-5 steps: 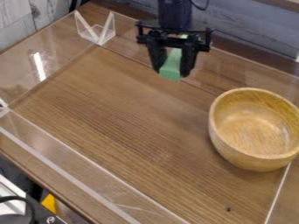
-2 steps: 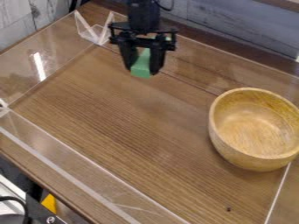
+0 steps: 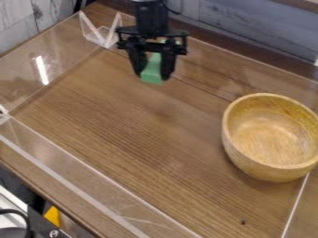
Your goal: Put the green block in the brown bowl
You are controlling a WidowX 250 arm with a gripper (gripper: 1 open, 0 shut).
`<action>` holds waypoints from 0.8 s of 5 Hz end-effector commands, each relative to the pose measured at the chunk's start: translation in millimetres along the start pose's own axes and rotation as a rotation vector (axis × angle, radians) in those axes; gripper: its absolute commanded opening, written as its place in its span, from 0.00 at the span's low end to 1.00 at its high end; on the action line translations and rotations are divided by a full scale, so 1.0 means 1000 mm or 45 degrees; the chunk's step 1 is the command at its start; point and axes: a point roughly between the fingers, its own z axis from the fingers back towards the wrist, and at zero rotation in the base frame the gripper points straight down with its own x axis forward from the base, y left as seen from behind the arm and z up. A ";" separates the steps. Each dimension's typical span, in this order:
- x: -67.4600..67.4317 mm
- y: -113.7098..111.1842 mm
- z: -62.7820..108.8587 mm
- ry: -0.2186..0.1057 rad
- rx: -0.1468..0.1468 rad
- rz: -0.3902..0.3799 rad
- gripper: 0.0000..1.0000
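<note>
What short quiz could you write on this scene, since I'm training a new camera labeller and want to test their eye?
1. True or false: the green block is inside the brown bowl.
2. Multiple choice: where in the picture is the bowl? A) left edge; B) right side; C) top centre.
3. Fill in: the block is at the black ____, away from the bowl.

Key: 1 false; 2 B; 3 tool.
</note>
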 end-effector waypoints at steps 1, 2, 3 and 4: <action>0.014 -0.014 0.011 -0.063 -0.005 -0.016 0.00; 0.021 -0.020 0.009 -0.063 -0.006 -0.024 0.00; 0.023 -0.015 0.017 -0.061 -0.006 -0.032 0.00; 0.014 -0.051 0.005 -0.017 -0.007 -0.178 0.00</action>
